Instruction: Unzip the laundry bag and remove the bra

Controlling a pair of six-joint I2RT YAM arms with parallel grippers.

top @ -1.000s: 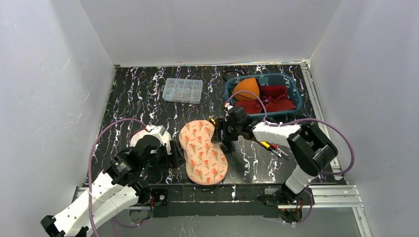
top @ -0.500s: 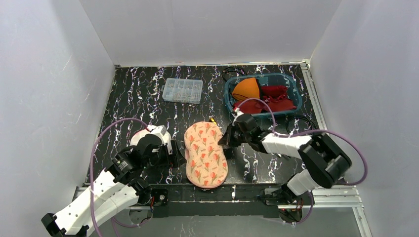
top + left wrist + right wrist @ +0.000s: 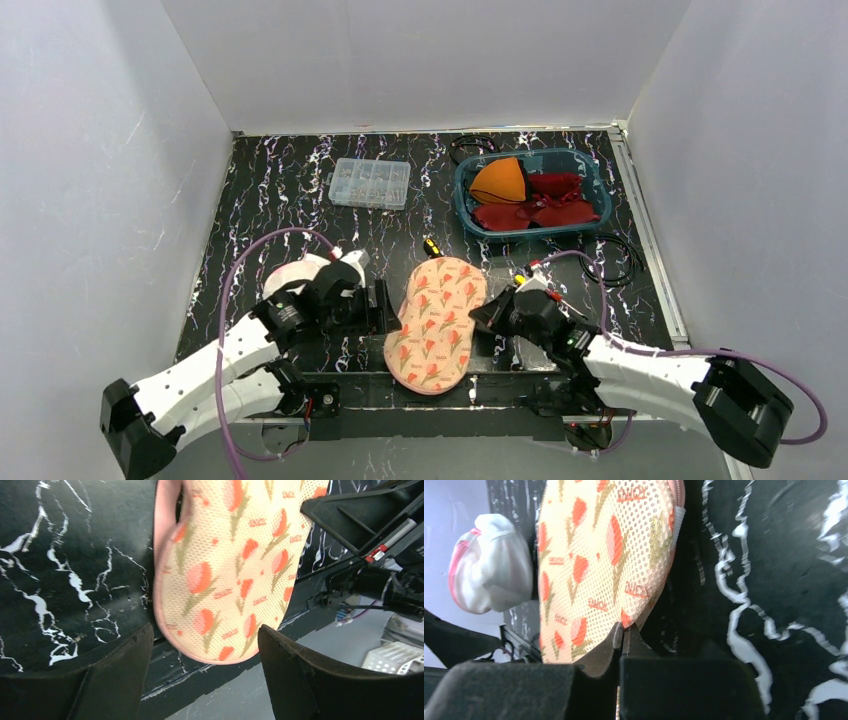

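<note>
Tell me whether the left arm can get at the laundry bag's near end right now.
Probably yes. The left gripper stands open, facing the near end of the laundry bag, with nothing in between. The right gripper seems to pinch the bag's opposite edge, clear of that end.

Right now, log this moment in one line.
left gripper: open, beside laundry bag | right gripper: shut on its edge | laundry bag: overhangs table near edge | bra: near left gripper
</note>
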